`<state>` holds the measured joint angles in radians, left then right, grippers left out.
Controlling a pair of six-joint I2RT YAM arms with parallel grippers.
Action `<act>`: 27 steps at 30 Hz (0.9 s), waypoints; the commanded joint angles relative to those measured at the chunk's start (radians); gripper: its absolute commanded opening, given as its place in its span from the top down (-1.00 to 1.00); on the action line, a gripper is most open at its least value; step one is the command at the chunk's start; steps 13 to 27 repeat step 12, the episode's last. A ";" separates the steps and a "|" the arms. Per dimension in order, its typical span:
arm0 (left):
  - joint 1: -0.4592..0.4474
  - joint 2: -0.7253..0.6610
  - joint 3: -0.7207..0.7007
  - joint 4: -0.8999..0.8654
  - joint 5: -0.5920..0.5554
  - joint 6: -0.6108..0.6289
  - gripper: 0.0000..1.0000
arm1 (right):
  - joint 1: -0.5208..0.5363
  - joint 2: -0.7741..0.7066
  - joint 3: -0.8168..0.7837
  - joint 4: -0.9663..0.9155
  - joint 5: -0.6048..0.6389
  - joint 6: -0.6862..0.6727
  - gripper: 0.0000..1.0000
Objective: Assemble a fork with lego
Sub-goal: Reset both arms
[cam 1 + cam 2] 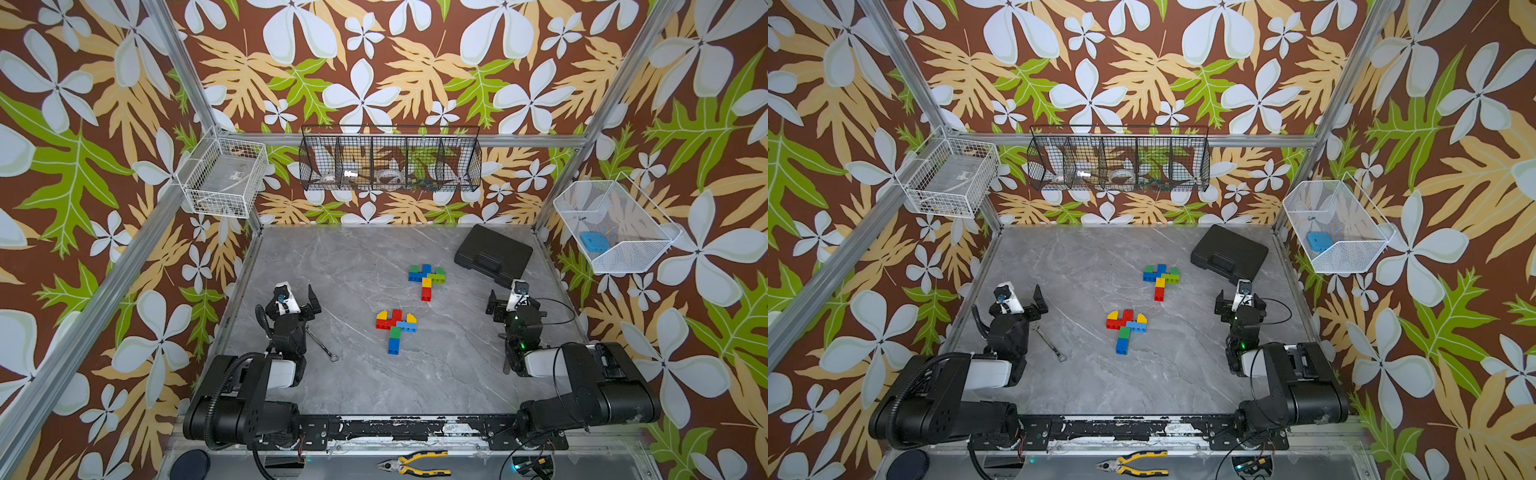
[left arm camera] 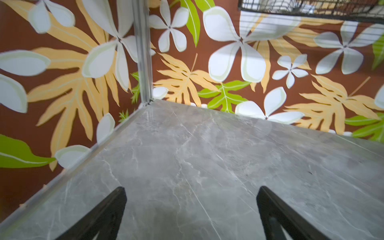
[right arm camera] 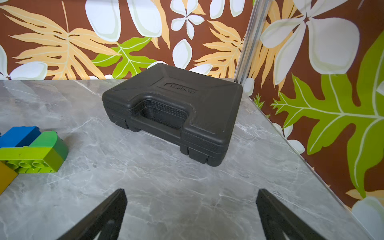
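Both sets of jaws stand wide and hold nothing. In the left wrist view I see only bare grey bench (image 2: 207, 166) between the two black fingers (image 2: 99, 216), with the corner of the cage ahead of them. In the right wrist view the fingers (image 3: 286, 218) are spread just as far, again with bare bench between them.

The lego sits in two T-shaped builds, both flat on the bench in the gap between my left jaws and right jaws, touching neither. The blue-stemmed lego build (image 1: 395, 330) (image 1: 1126, 330) lies roughly midway between them, a little back toward the arm bases; its crossbar carries red, yellow and blue bricks. The red-stemmed lego build (image 1: 427, 280) (image 1: 1160, 279) lies closer to the right jaws and slightly beyond their tips. Its green and blue end (image 3: 35, 149) shows at the edge of the right wrist view, off to the inner side of the jaws.

A closed black case (image 1: 492, 253) (image 1: 1229, 252) (image 3: 176, 112) lies just ahead of the right jaws, apart from them. A wrench (image 1: 322, 344) (image 1: 1050, 344) lies behind the left jaws, just beside the left arm (image 1: 286, 328) on its inner side.
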<state>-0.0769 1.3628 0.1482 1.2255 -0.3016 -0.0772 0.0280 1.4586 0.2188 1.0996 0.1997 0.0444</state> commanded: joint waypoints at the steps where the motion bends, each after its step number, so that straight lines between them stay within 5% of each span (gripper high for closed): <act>1: 0.003 0.004 -0.007 0.041 0.008 -0.024 -1.00 | 0.001 -0.003 0.002 0.032 0.001 -0.002 -0.99; 27: -0.022 -0.009 -0.041 0.100 0.004 0.002 -1.00 | 0.000 -0.001 0.002 0.032 0.001 -0.002 -0.99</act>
